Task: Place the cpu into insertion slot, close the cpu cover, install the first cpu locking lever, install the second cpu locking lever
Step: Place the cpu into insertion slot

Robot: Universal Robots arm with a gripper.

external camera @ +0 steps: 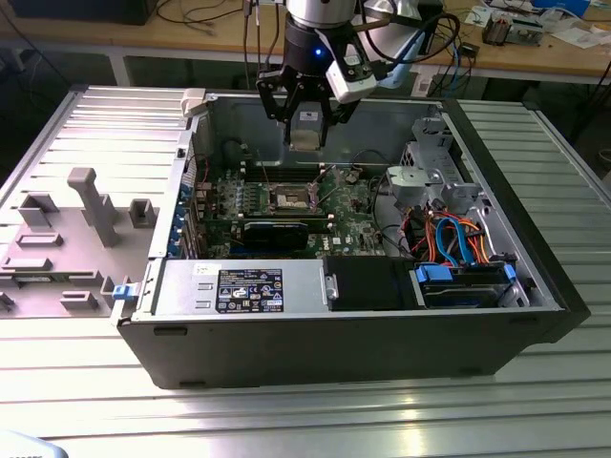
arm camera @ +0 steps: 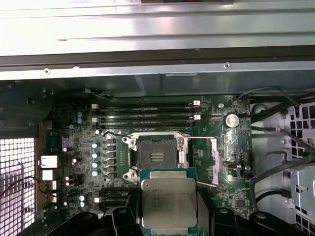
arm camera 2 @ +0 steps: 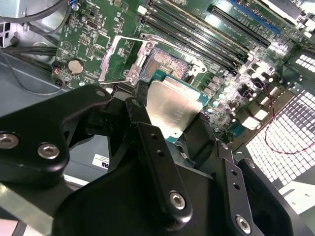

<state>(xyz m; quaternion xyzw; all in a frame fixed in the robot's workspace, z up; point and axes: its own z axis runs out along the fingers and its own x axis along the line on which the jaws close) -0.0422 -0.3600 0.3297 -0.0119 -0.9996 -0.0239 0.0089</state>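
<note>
My gripper (external camera: 304,122) hangs over the open computer case, shut on the cpu (external camera: 304,137), a flat square chip with a dull silver top. In both wrist views the cpu (arm camera: 169,201) (arm camera 2: 172,105) sits between the black fingers (arm camera 2: 140,110) of the gripper (arm camera: 170,219). It is in the air, a little short of the insertion slot (arm camera: 155,157) (arm camera 2: 166,63) (external camera: 289,198). The slot lies bare, a square socket on the green board. The cpu cover (arm camera 2: 123,61) (arm camera: 212,162) is swung open and stands beside the slot.
Long memory slots (arm camera: 147,112) run along one side of the socket. In the exterior view, a drive cage with blue and orange cables (external camera: 453,239) fills the case's right. A black labelled plate (external camera: 250,289) lies at the front. A grey fixture (external camera: 86,205) stands to the left.
</note>
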